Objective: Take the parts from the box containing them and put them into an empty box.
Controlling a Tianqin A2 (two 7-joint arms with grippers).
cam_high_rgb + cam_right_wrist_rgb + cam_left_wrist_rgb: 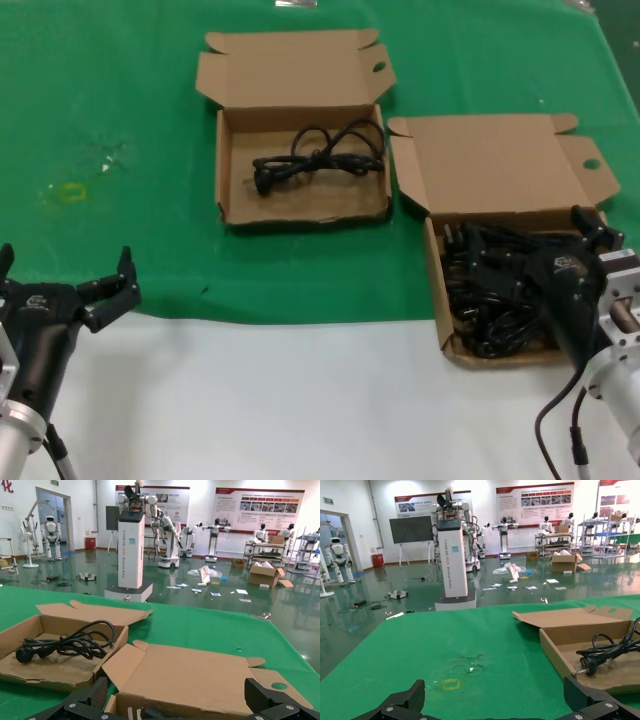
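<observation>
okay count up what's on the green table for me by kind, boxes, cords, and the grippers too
Cardboard boxes: 2, the far box and the near box.
Power cords: 1 lone cord in the far box, plus a tangled pile in the near box that cannot be counted.
Grippers: 2, the left gripper open by the table's front edge, the right gripper over the pile.
Total: 5 countable things, plus the pile.

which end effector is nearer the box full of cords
Right. The right end effector is over the full box; the left end effector sits far off at the table's near left edge.
</observation>
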